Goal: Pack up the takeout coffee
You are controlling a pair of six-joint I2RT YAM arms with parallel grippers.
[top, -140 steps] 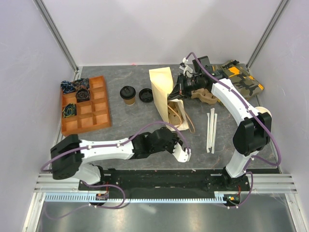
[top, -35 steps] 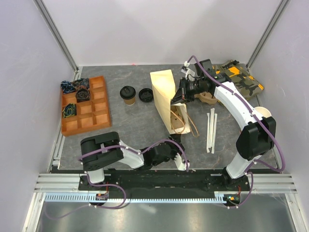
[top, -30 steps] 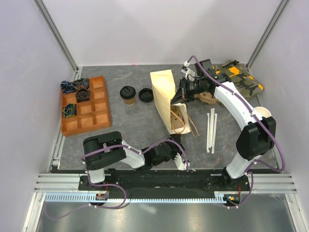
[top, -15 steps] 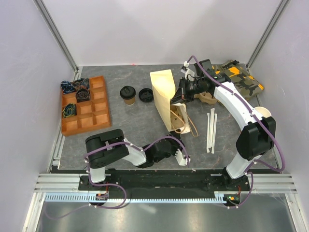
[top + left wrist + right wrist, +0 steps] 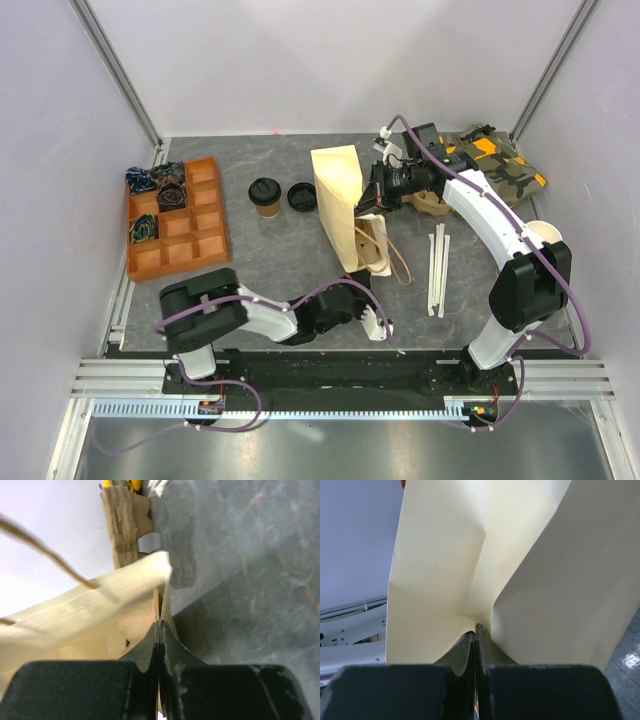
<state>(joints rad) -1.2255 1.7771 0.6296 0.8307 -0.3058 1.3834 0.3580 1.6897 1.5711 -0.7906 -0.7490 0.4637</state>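
1. The takeout coffee [image 5: 265,196] stands on the tabletop [image 5: 260,270] in the far middle, just left of a loose black lid [image 5: 302,196]. Neither tool touches it.
2. It is upright with its black lid facing up, so its long axis is vertical.
3. The right tool [image 5: 372,195] is to the cup's right, beyond the lid and the tan paper bag [image 5: 338,190]. Its jaws are pinched tight on a fold of the bag's paper.
4. The left tool [image 5: 380,325] is well apart from the cup, nearer the arm bases and to its right, by the bag's mouth. Its jaws are pressed together, and the edge of the bag's paper is caught between them.
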